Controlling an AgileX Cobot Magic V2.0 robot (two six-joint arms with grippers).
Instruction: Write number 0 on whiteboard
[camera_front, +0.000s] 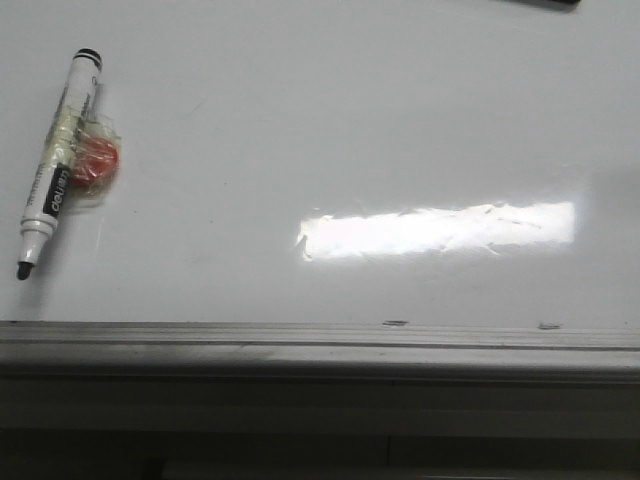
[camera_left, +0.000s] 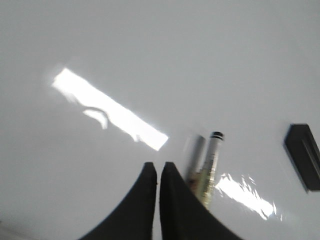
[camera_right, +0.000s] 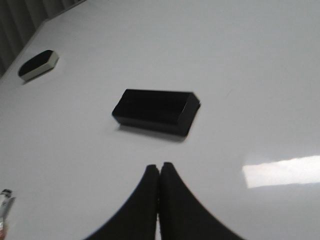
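Note:
The whiteboard (camera_front: 330, 130) is a glossy white board with a glare strip (camera_front: 440, 230) and a grey frame edge (camera_front: 320, 345) at the near side. No drawn 0 shows on it. A white marker (camera_front: 58, 165) with a black tip lies uncapped at the left, with a tape wrap and a red lump (camera_front: 97, 160) on its side. In the left wrist view the marker (camera_left: 210, 165) lies just beside my left gripper (camera_left: 157, 166), which is shut and empty. My right gripper (camera_right: 160, 167) is shut and empty above the board. Neither gripper shows in the front view.
A black rectangular block (camera_right: 156, 111) lies on the board ahead of the right gripper; it also shows in the left wrist view (camera_left: 304, 155). A black eraser with a pale base (camera_right: 37, 65) lies near the board's far corner. Small dark specks (camera_front: 395, 323) sit by the frame.

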